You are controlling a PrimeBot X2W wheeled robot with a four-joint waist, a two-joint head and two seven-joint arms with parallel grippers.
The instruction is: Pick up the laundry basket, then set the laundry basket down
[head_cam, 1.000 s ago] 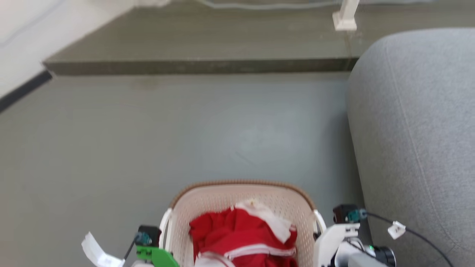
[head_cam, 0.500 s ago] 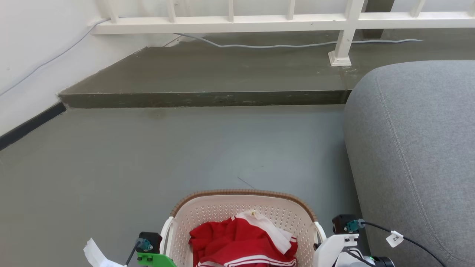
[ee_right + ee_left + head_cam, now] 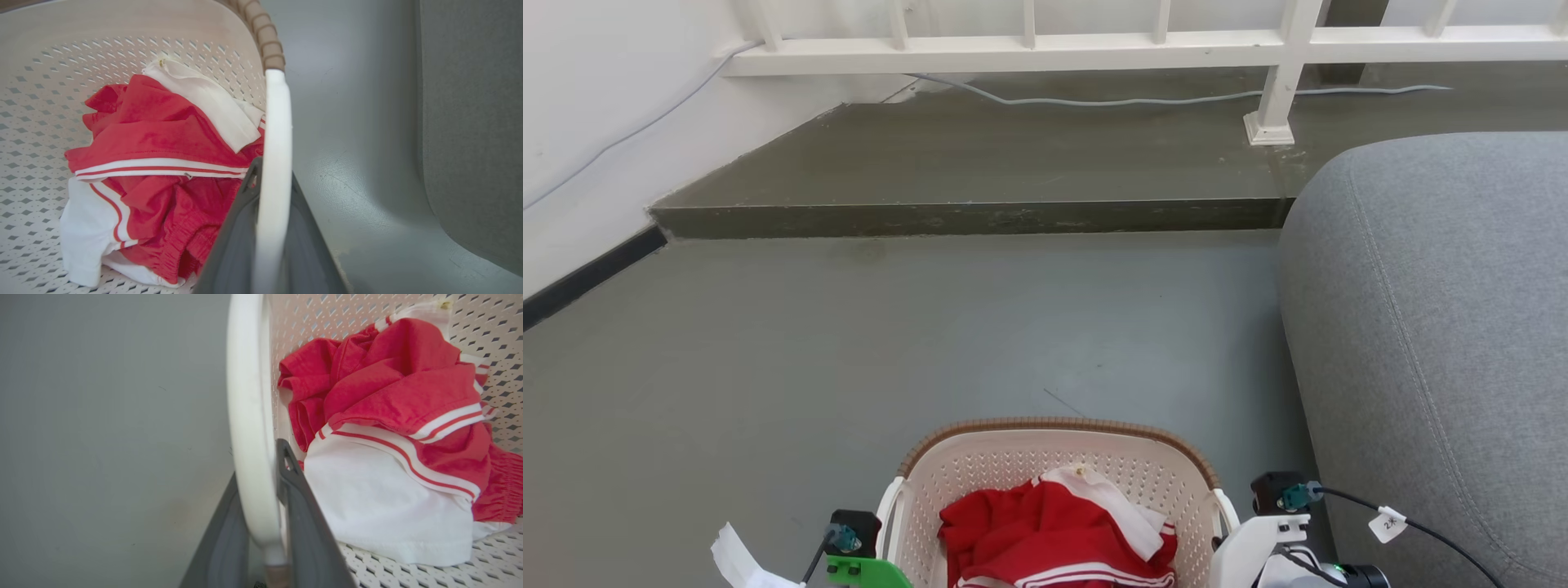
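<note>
The laundry basket [image 3: 1054,425] sits at the bottom centre of the head view, its brown woven-look rim curving across the far side and its cream perforated walls cut off by the lower edge of the frame. Inside it lies a bundle of red and white clothes [image 3: 1045,531]. In the left wrist view the left gripper [image 3: 259,469] is closed on the basket's white side handle [image 3: 249,396], which runs up the middle of the frame between the two dark fingers [image 3: 304,522]; one finger is outside the handle and the other is inside, next to the clothes. In the right wrist view the right gripper [image 3: 273,175] clamps the other white handle [image 3: 278,122] in the same way, with its fingers [image 3: 233,241] on either side of the bar near the bottom centre of the frame. Whether the basket rests on the grey floor [image 3: 931,327] or hangs above it cannot be told. A grey sofa [image 3: 1437,327] fills the right side of the head view, just beside the basket's right handle. Across the upper part of that view runs a raised step [image 3: 972,217], and above it stands a white railing [image 3: 1094,41] with a pale cable [image 3: 1094,102] lying along the step's top.
</note>
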